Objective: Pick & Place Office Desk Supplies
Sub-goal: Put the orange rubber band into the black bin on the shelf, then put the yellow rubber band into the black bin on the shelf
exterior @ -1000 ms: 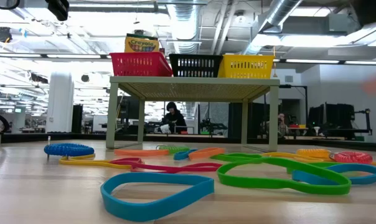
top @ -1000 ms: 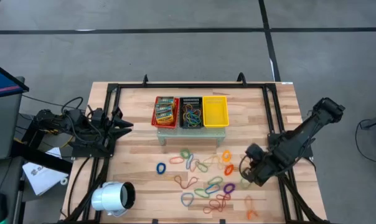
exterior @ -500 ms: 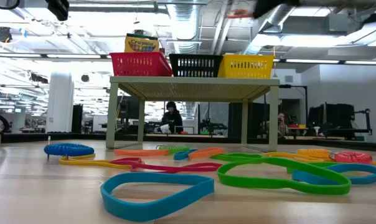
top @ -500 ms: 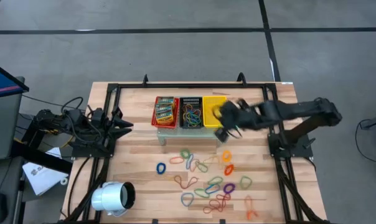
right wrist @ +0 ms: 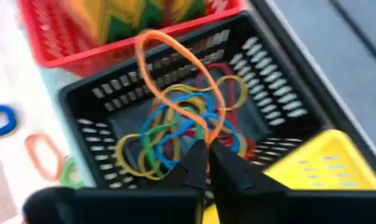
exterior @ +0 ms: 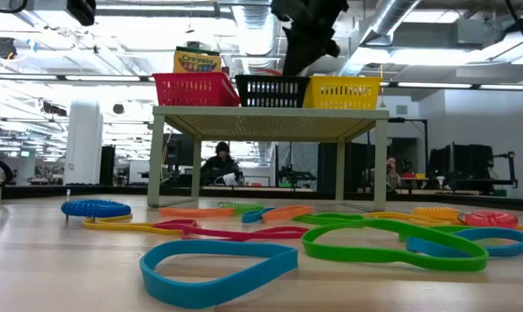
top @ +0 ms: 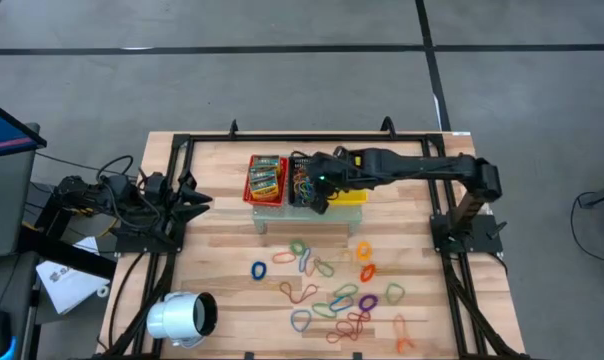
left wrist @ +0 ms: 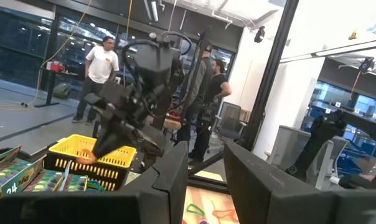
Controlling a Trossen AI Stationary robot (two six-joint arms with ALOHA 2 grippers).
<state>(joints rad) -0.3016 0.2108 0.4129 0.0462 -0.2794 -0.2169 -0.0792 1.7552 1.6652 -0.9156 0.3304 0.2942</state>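
Observation:
My right gripper (right wrist: 206,151) hangs over the black basket (top: 305,180), shut on an orange rubber band (right wrist: 175,56). The basket stands between a red basket (top: 265,178) of printed packets and a yellow basket (top: 346,178), on a small raised stand (exterior: 270,113). Several coloured bands (right wrist: 169,137) lie on its floor. Many more rubber bands (top: 332,290) lie flat on the table's near half. My left gripper (left wrist: 206,171) waits at the table's left edge, open and holding nothing. My right gripper pinches the orange band at one end of its loop (right wrist: 208,134) between the two fingertips. The fingers slant down from the table's right side. The loop stands free beyond the fingertips, above the basket's inside and clear of the bands lying in it.
A large white cylinder (top: 182,318) lies at the table's near left corner. A black frame (top: 182,150) runs along the table's edges. People stand in the room beyond the table.
My right gripper has risen from the bands at the table's near right. It has swung toward the far edge and the left, rolling as it went, past the yellow basket to above the black one. It stayed shut on the orange band.

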